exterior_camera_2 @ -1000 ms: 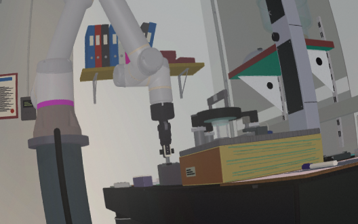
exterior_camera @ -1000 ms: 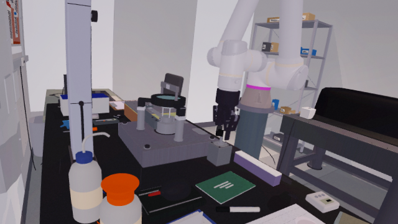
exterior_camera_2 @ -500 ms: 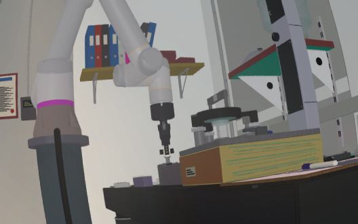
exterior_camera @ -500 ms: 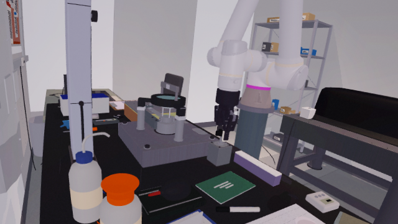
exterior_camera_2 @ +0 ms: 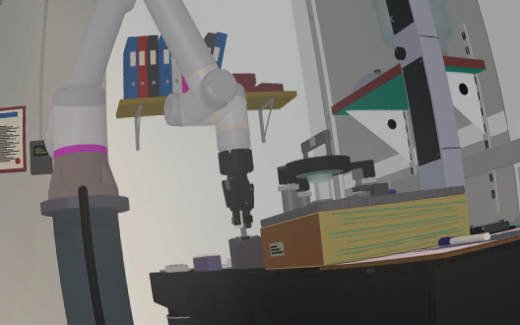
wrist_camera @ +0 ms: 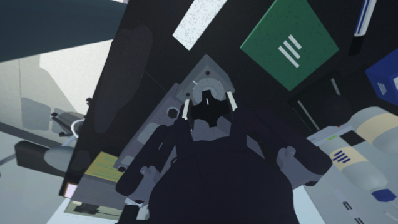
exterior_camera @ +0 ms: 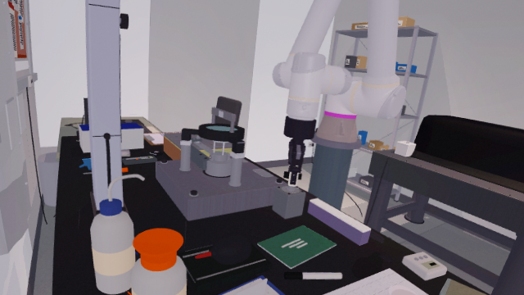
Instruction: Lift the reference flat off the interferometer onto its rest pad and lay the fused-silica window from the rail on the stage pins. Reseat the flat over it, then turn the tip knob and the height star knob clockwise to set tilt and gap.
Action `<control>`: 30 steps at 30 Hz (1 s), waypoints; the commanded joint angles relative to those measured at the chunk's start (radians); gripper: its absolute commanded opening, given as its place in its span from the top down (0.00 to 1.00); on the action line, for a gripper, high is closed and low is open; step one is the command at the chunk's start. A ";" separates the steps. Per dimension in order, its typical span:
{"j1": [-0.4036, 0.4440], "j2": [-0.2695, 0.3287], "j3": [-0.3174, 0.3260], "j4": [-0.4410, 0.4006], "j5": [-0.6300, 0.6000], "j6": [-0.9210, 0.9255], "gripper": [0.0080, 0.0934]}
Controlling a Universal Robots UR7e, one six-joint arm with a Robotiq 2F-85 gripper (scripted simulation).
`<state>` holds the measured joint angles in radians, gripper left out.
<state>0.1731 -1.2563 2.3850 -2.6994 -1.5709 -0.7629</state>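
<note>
The black height star knob (wrist_camera: 207,111) is partly hidden between my fingers in the side cameras and shows plainly only in the wrist camera. It sits on a small grey block (exterior_camera: 289,200) at the right front corner of the interferometer base (exterior_camera: 217,186). My gripper (wrist_camera: 209,104) points straight down over the block, and its two fingers are clamped on opposite sides of the star knob. The reference flat (exterior_camera: 221,131), a black ring with a pale glass centre, sits on the stage posts above the base.
A wash bottle (exterior_camera: 111,241) and an orange-capped bottle (exterior_camera: 157,262) stand at the near left. A tall column (exterior_camera: 104,102) rises left of the base. A green pad (exterior_camera: 296,246), a lilac-sided rail (exterior_camera: 338,220) and a marker (exterior_camera: 313,275) lie in front.
</note>
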 commanded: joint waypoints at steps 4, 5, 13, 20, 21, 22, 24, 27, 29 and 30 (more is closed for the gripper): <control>0.000 -0.001 0.000 -0.001 0.000 0.133 1.00; 0.000 -0.001 0.000 -0.001 0.000 0.169 1.00; 0.000 -0.001 0.000 -0.001 0.000 0.476 1.00; 0.000 -0.001 0.000 -0.001 0.000 0.756 1.00; 0.000 -0.001 0.000 -0.001 0.000 0.795 1.00; 0.000 -0.001 0.000 -0.001 0.000 0.834 1.00; 0.000 -0.001 0.000 -0.001 0.000 0.911 1.00; 0.000 -0.001 0.000 -0.001 0.000 1.022 1.00; 0.000 -0.001 0.000 -0.001 0.000 1.092 1.00; 0.000 -0.001 0.000 -0.001 0.000 1.126 1.00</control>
<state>0.1731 -1.2564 2.3850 -2.6993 -1.5709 0.3679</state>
